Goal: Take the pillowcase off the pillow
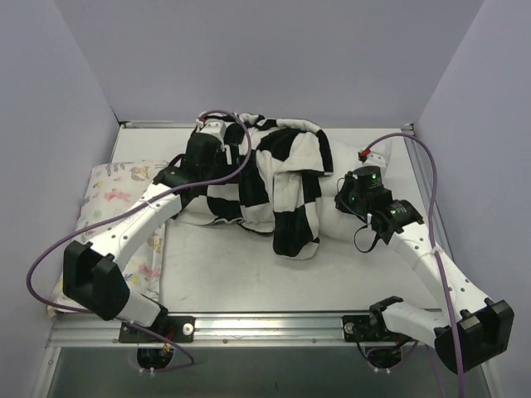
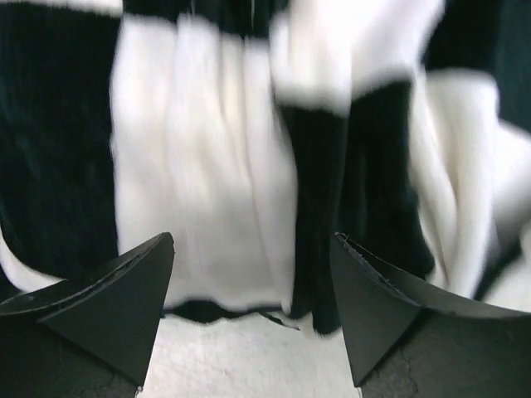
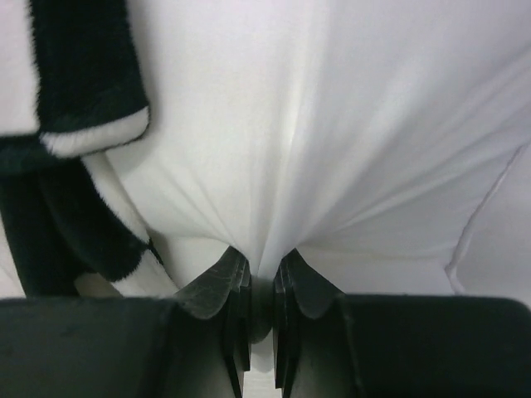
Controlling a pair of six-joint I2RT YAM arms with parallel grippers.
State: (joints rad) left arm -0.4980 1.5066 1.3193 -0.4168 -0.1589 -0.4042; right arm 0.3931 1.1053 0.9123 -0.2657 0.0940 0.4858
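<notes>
The black and white checkered pillowcase (image 1: 286,178) lies bunched over the left and middle of the plain white pillow (image 1: 340,186) at the table's back. My left gripper (image 1: 207,143) is open just above the pillowcase's left end; in the left wrist view the checkered fabric (image 2: 207,166) fills the frame beyond the spread fingers (image 2: 108,307). My right gripper (image 1: 347,197) is shut on a pinch of the white pillow's fabric (image 3: 274,166), with the pillowcase's edge (image 3: 83,108) to its left.
A pastel floral-print pillow (image 1: 112,195) lies along the left side under the left arm. Grey walls close in the table on the left, back and right. A metal rail (image 1: 265,323) runs along the near edge.
</notes>
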